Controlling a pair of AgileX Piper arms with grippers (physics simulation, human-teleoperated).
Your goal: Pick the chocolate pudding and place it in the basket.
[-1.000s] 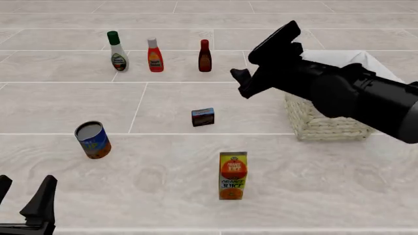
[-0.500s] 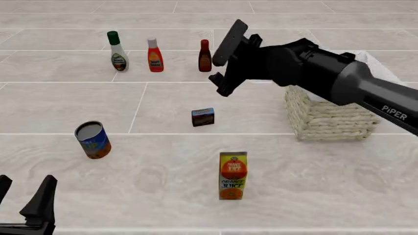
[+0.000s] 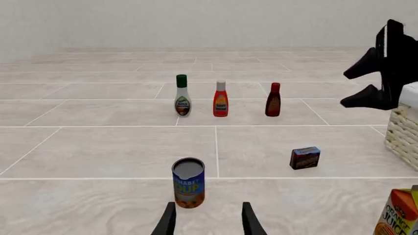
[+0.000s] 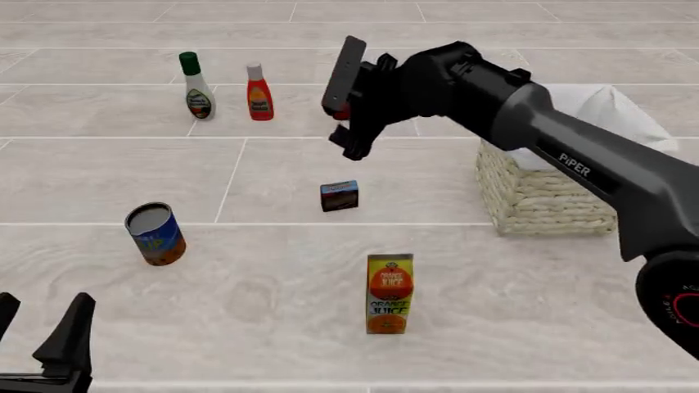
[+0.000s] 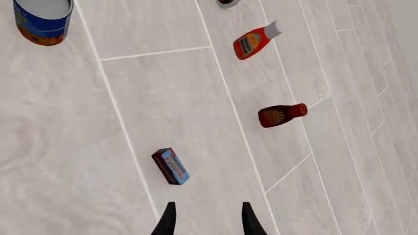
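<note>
The chocolate pudding is a small dark brown box standing on the tiled table near the middle; it also shows in the wrist views. The basket of beige wicker with white cloth stands at the right, partly behind the right arm; only its edge shows in the left wrist view. My right gripper hangs open in the air above and slightly behind the pudding, holding nothing. My left gripper rests open at the near left corner, far from the pudding.
An orange juice carton stands in front of the pudding and a soup can at the left. At the back stand a white green-capped bottle, a red bottle and a dark red-brown bottle.
My right arm has swung left from beside the basket to above the pudding, its gripper staying open. The left gripper and all objects have stayed put.
</note>
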